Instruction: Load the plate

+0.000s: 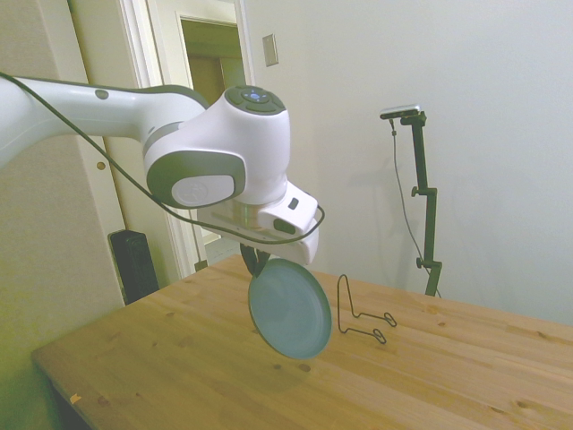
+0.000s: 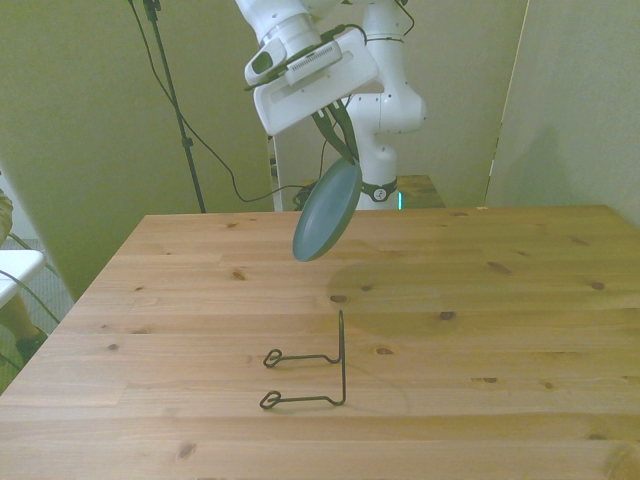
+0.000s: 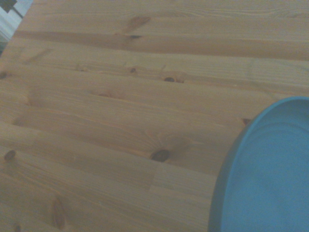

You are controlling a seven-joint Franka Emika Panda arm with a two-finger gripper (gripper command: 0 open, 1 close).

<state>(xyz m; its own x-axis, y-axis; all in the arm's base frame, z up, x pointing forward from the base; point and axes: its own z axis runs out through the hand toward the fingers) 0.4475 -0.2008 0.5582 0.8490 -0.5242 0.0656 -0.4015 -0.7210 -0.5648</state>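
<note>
The teal-green plate (image 1: pixel 290 309) (image 2: pixel 327 210) hangs tilted in the air above the wooden table, held by its upper rim. My gripper (image 1: pixel 257 261) (image 2: pixel 338 135) is shut on that rim, its dark fingers pinching the edge. In the wrist view the plate (image 3: pixel 268 179) fills one corner over bare planks. A black wire plate rack (image 1: pixel 363 313) (image 2: pixel 313 372) stands on the table, apart from the plate, nearer the front edge in the front view.
The wooden table (image 2: pixel 500 330) spreads wide around the rack. A black box (image 1: pixel 134 264) stands on the floor beyond the table's far corner in the side view. A white chair edge (image 2: pixel 15 275) shows at the front view's left.
</note>
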